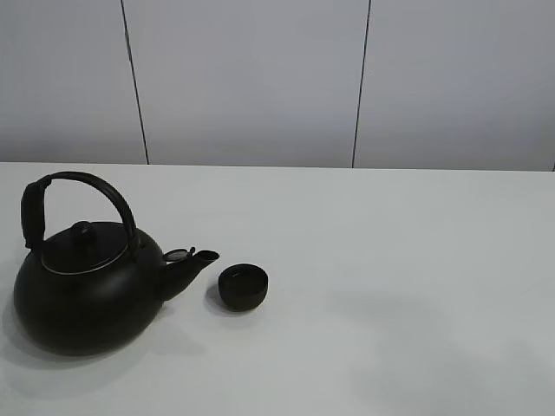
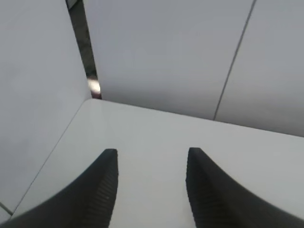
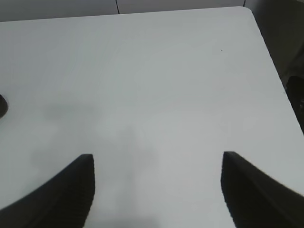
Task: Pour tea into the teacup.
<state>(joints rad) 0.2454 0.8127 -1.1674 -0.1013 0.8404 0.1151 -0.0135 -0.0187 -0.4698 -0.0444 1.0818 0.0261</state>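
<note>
Both grippers hang apart-jawed and empty — left gripper (image 2: 151, 156), right gripper (image 3: 157, 159) — over the white table (image 1: 390, 286). The teacup (image 1: 243, 287) stands upright at the kettle's (image 1: 87, 290) three o'clock, just off its spout.

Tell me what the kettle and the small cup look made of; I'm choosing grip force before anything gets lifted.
Kettle: probably cast iron or dark glazed ceramic, with a soft sheen and a bright metallic ring around the lid. Its handle looks wrapped or coated at the left end. Teacup: matte black, likely ceramic or stoneware; no glints, thick rim. Neither can be settled from looks alone.
</note>
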